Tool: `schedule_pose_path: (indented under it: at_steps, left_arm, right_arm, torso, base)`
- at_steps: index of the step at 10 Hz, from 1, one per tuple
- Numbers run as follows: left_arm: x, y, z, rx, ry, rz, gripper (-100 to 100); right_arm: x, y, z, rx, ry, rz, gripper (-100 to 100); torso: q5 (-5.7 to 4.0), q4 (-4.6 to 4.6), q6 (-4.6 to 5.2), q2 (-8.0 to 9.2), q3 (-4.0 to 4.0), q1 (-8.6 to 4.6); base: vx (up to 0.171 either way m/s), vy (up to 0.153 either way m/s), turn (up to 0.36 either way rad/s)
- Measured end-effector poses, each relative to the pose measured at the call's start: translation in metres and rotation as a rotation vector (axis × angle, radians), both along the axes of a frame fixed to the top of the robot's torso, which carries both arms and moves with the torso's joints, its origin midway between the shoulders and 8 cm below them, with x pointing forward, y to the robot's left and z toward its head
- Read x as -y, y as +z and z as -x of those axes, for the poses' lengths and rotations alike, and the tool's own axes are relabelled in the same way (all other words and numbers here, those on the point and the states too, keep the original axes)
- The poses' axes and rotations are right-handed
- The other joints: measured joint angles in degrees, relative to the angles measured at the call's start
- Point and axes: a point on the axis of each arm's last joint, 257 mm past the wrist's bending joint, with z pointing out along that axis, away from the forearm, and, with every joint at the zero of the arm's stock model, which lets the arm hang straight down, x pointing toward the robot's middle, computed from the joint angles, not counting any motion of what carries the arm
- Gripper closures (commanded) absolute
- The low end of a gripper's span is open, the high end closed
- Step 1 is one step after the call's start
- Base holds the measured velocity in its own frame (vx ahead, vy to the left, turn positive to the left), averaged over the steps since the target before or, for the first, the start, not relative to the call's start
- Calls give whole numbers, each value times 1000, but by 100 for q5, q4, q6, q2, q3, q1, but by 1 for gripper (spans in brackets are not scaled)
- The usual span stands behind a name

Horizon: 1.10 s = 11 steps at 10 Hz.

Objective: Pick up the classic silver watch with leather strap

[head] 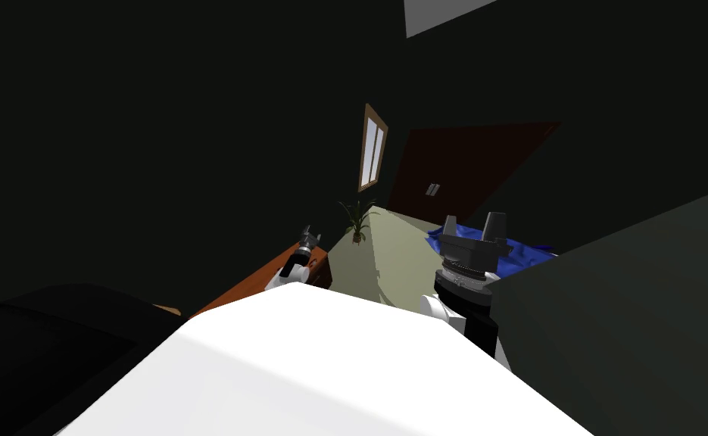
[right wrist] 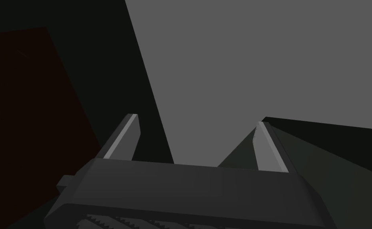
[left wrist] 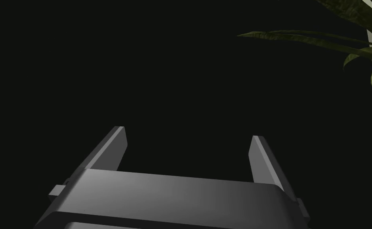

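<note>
Dim room from above: two robot arms held out, both sets of fingers apart.

At the left, the left gripper (head: 312,235) hangs above the far end of a smooth, flat orange-brown surface (head: 257,284). Its thin, blade-like grey fingers (left wrist: 109,149) are spread wide with nothing between them. Just beyond, a potted plant (head: 357,218) lifts long, narrow green leaves. Further right are a tall brown-framed window (head: 372,147), a pale matte floor (head: 394,261), a flat dark red door (head: 462,166) and a rumpled blue cloth (head: 530,256). In front of the cloth is the right gripper (head: 472,222), its fingers (right wrist: 123,135) also apart and empty. I cannot tell where the watch lies.
</note>
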Motion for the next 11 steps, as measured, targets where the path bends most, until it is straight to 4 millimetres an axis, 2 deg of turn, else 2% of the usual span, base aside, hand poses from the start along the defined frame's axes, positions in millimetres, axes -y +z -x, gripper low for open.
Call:
schedule_pose_path:
  at_steps: [7,9,11]
  left_arm:
    - [-22,-77,-4,-168,39,176,-100]
    - [-32,-98,-1,-217,56,226,-100]
    - [-33,-124,4,-264,71,276,-100]
  right_arm:
    - [0,0,0,0,0,0,0]
    - [0,0,0,0,0,0,0]
    - [0,0,0,0,0,0,0]
  torso:
    - [0,0,1,-2,-1,0]
    - [0,0,0,0,0,1]
    - [0,0,0,0,0,1]
  base:
    - [18,8,1]
    - [19,9,3]
    - [22,15,3]
